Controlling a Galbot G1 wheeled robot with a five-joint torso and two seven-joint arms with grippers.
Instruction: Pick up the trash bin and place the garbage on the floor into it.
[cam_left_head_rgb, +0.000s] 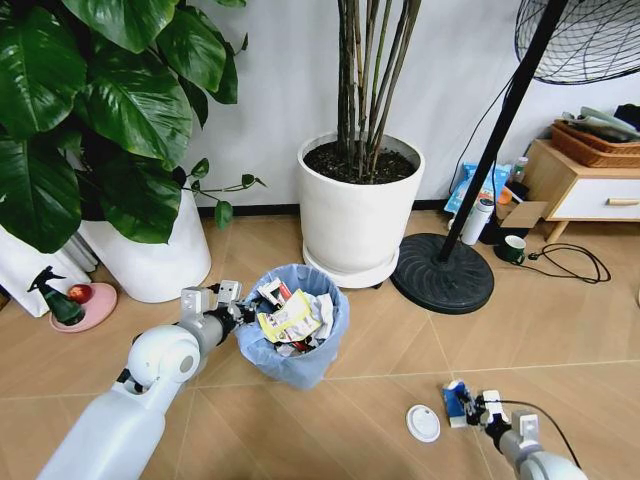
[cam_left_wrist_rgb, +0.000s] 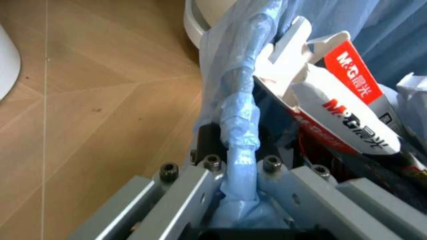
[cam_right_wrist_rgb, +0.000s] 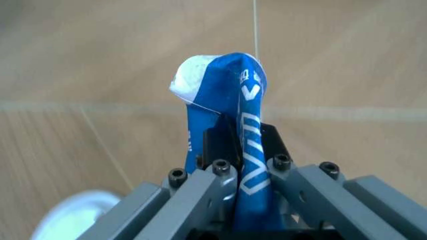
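bin (cam_left_head_rgb: 296, 340) with a crinkly pale blue liner, stuffed with wrappers, sits on the wood floor (cam_left_head_rgb: 560, 330) before a white plant pot (cam_left_head_rgb: 358, 205). left gripper (cam_left_head_rgb: 240, 308) is clamped on its rim. right gripper (cam_left_head_rgb: 478, 405) pinches a blue-white packet (cam_right_wrist_rgb: 233, 125) just above the planks, beside a white lid (cam_left_head_rgb: 423, 423).

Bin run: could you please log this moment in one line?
left gripper: shut on bin rim | right gripper: shut on blue packet | lid: on floor
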